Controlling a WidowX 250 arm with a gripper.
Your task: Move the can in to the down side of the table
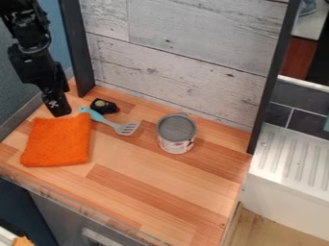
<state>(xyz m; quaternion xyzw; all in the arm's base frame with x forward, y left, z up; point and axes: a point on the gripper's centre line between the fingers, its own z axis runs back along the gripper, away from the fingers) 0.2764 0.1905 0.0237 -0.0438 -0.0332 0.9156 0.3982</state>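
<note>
Rightward, a cylindrical can (176, 134) set on wood-strip tabletop (147, 182), black gripper (60, 112) held far left, open or closed not discernible.

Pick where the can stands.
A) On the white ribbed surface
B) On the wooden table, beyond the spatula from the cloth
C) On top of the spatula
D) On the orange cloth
B: the can rests on the table, with the spatula between it and the cloth.

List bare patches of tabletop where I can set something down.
Widest: the wooden tabletop between the can and the front edge, right of the orange cloth. Smaller: right of the can. Crowded: the back left, with cloth, spatula, dark object and gripper.
</note>
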